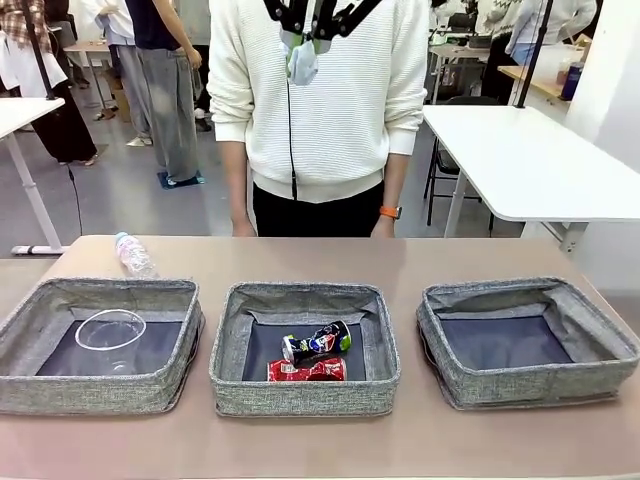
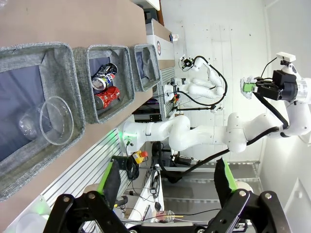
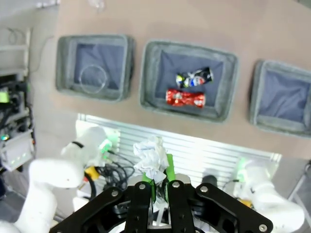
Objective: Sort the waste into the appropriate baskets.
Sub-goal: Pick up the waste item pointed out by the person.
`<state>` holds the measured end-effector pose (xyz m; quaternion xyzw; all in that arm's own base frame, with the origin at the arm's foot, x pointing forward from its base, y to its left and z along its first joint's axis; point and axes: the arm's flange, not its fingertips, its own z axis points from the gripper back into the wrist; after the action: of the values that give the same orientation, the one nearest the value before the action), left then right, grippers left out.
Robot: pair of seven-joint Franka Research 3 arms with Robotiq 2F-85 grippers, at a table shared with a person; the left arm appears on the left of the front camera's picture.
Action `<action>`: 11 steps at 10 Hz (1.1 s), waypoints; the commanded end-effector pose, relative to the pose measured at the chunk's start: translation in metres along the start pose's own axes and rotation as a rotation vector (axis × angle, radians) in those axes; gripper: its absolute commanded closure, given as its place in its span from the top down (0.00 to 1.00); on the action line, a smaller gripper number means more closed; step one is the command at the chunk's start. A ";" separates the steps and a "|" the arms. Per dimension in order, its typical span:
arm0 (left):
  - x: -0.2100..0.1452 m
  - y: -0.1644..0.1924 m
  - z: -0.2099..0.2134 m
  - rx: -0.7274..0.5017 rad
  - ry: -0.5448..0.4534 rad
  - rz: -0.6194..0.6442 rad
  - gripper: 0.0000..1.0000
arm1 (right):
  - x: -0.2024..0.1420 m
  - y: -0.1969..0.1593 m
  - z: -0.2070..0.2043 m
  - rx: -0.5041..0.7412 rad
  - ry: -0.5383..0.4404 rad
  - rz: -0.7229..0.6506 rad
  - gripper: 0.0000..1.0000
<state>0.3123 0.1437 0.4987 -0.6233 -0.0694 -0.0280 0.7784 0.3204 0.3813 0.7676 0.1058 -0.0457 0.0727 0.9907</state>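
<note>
High above the table, in front of the person's chest, my right gripper [image 1: 305, 40] is shut on a crumpled white paper ball [image 1: 302, 62]. In its wrist view the paper ball [image 3: 151, 158] sticks up from the right gripper [image 3: 161, 182], far over the three baskets. The left basket [image 1: 100, 385] holds a clear plastic cup [image 1: 110, 330]. In the middle basket [image 1: 300, 395] lie a dark printed can [image 1: 318, 341] and a crushed red can [image 1: 307, 370]. The right basket [image 1: 530, 385] has nothing in it. A clear plastic bottle [image 1: 133, 255] lies on the table behind the left basket. My left gripper [image 2: 165, 194] is open and holds nothing.
A person in a white sweater [image 1: 320, 110] stands at the far edge of the table, hands down. Bare brown tabletop [image 1: 320, 255] runs between the baskets and the person. White tables [image 1: 530, 160] stand farther back.
</note>
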 end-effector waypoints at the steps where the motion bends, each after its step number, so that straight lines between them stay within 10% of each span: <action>1: -0.003 0.000 0.000 0.004 0.006 -0.008 1.00 | -0.008 -0.005 0.002 0.007 0.007 -0.010 0.10; 11: -0.003 0.000 0.000 0.004 0.006 -0.008 1.00 | -0.008 -0.005 0.002 0.007 0.007 -0.010 0.10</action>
<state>0.3122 0.1436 0.4988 -0.6233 -0.0695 -0.0281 0.7784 0.3184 0.3793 0.7699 0.1069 -0.0452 0.0728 0.9906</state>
